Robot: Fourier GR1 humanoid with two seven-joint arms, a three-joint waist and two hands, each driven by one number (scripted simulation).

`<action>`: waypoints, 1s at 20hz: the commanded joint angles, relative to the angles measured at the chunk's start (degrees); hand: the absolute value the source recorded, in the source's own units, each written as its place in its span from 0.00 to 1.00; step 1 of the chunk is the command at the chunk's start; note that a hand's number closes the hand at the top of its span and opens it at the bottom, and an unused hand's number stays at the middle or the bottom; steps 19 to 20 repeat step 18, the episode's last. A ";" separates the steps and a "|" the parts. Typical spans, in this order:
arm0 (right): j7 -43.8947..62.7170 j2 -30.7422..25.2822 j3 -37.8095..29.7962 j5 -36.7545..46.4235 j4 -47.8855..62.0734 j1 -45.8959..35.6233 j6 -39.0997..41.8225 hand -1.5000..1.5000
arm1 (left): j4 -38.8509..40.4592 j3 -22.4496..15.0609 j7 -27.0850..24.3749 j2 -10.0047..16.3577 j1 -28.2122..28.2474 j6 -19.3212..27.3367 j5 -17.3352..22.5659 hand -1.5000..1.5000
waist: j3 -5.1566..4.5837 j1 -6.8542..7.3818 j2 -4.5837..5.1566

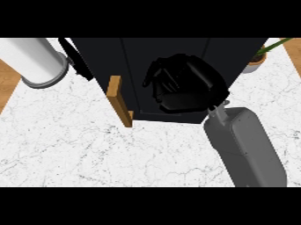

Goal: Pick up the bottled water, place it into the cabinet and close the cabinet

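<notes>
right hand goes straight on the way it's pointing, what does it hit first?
Probably the dark cabinet: the right hand points straight at it and overlaps it. Depth is unclear, so they may be touching.

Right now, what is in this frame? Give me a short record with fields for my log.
counter: white marble, wood at both sides
cabinet: dark, centre back
handle: wooden bar at the cabinet's lower left front
right hand: black, up against the cabinet's front
bottle: not visible
left hand: not in view
other: pale cylinder upper left; potted plant upper right
</notes>
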 commanded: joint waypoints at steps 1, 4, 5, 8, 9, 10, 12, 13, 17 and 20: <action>-3.16 -1.23 -4.12 0.45 10.60 -5.97 3.51 1.00 | 4.45 5.16 0.32 0.59 0.03 -5.25 4.00 0.00 | -0.08 0.37 0.64; -0.94 -0.98 -5.14 -0.82 10.99 -8.00 3.29 1.00 | -0.71 3.40 1.39 -3.83 4.01 -6.39 1.26 0.00 | -0.06 0.52 0.47; -3.21 0.27 -5.52 0.75 15.26 -11.26 2.92 1.00 | 0.36 3.48 2.99 -0.30 -0.03 -3.05 3.56 0.00 | -0.07 0.46 0.90; -3.86 1.80 -3.41 1.26 16.86 -11.25 4.61 1.00 | 1.71 1.96 3.30 -2.20 -0.83 -4.40 0.99 0.00 | -0.10 0.72 0.83; -2.05 0.27 -6.35 0.25 16.76 -13.59 3.34 1.00 | 2.28 4.66 3.65 0.26 0.21 -6.01 5.08 0.00 | -0.10 0.99 0.82; -4.05 1.13 -4.69 1.21 16.49 -10.39 4.66 1.00 | -0.61 4.36 3.89 -2.27 2.63 -5.42 3.78 0.00 | -0.05 1.07 0.72; -1.70 1.55 -5.24 -2.25 16.55 -11.27 5.83 1.00 | 1.98 3.02 3.88 -2.83 0.76 -7.45 1.84 0.00 | -0.11 0.99 0.68; -1.75 1.81 -1.47 -3.25 16.27 -13.58 3.22 1.00 | 1.23 3.08 4.56 -1.67 -0.71 -5.32 3.56 0.00 | -0.11 1.23 0.82; -2.90 1.78 -0.86 -3.26 17.47 -13.20 3.33 1.00 | -0.46 3.94 5.87 -1.51 0.09 -4.89 4.00 0.00 | -0.08 1.81 0.93; -1.85 1.77 -1.43 -4.47 16.82 -14.05 2.85 1.00 | 2.88 3.46 4.90 -2.33 -2.43 -5.85 1.96 0.00 | -0.16 1.41 0.88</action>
